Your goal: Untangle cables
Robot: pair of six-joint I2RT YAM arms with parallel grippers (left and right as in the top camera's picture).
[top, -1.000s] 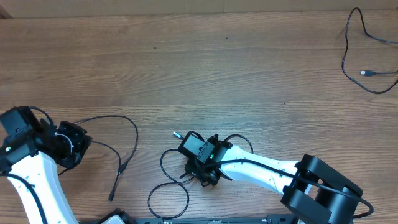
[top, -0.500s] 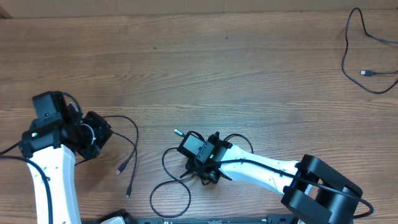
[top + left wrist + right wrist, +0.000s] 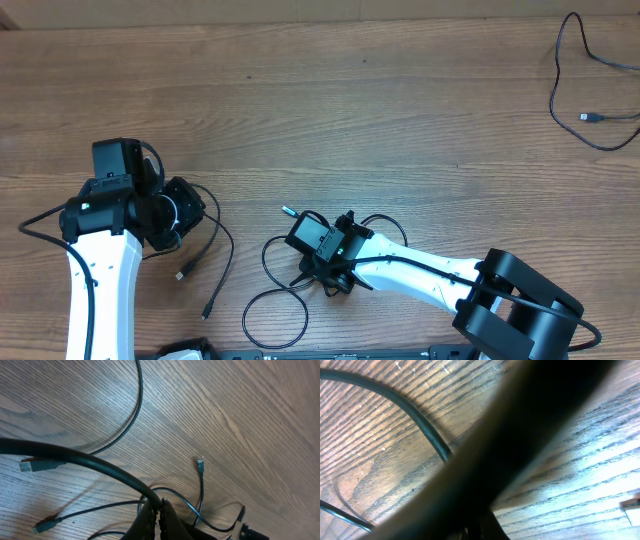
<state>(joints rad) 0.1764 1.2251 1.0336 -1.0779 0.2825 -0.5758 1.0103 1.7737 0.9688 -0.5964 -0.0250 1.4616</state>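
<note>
Black cables point(image 3: 270, 300) looped on wooden worktop point(image 3: 350, 120), left hand point(image 3: 190, 212) pinching one cable point(image 3: 75, 455), right hand point(image 3: 325, 275) closed among the loops, hold unclear

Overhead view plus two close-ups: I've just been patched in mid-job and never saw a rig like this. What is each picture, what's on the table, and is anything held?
You see two white robot arms at a wooden table. The wide picture looks straight down. Each close-up comes from a camera on one arm's wrist. The left arm has its jaws shut on a black cable, whose plug ends lie on the wood. The right arm has its jaws shut, low in a tangle of cable loops. Its close-up is too blurred to show a grip. A third cable lies alone at the far right.
</note>
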